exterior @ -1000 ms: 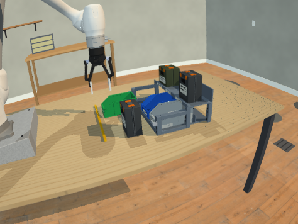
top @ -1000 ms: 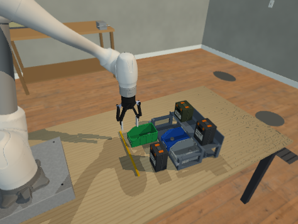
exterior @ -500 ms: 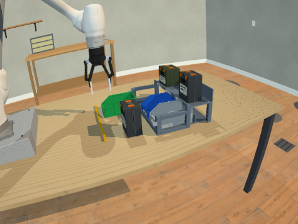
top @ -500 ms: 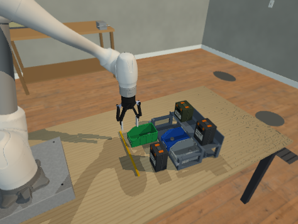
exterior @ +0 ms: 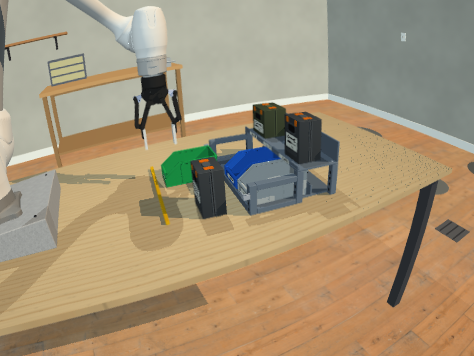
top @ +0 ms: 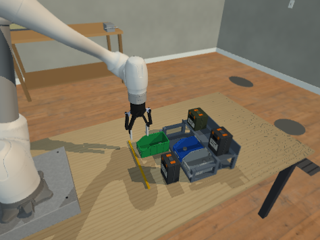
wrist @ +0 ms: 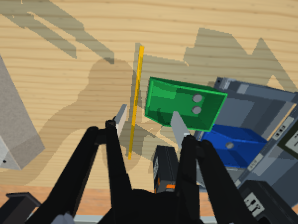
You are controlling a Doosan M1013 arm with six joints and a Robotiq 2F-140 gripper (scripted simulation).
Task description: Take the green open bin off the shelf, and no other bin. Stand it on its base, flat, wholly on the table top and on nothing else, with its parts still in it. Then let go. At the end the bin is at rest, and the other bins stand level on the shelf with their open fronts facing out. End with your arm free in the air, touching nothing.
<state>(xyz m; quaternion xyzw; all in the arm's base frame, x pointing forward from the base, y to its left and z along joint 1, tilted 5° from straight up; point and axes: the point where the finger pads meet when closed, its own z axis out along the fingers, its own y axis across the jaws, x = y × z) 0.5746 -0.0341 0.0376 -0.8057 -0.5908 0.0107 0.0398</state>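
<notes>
Below the black two-finger gripper [top: 139, 135] [exterior: 160, 145] [wrist: 149, 114] sits the green open plastic bin [top: 153, 145] [exterior: 181, 165] [wrist: 175, 100]; its fingers are apart, holding nothing.
</notes>
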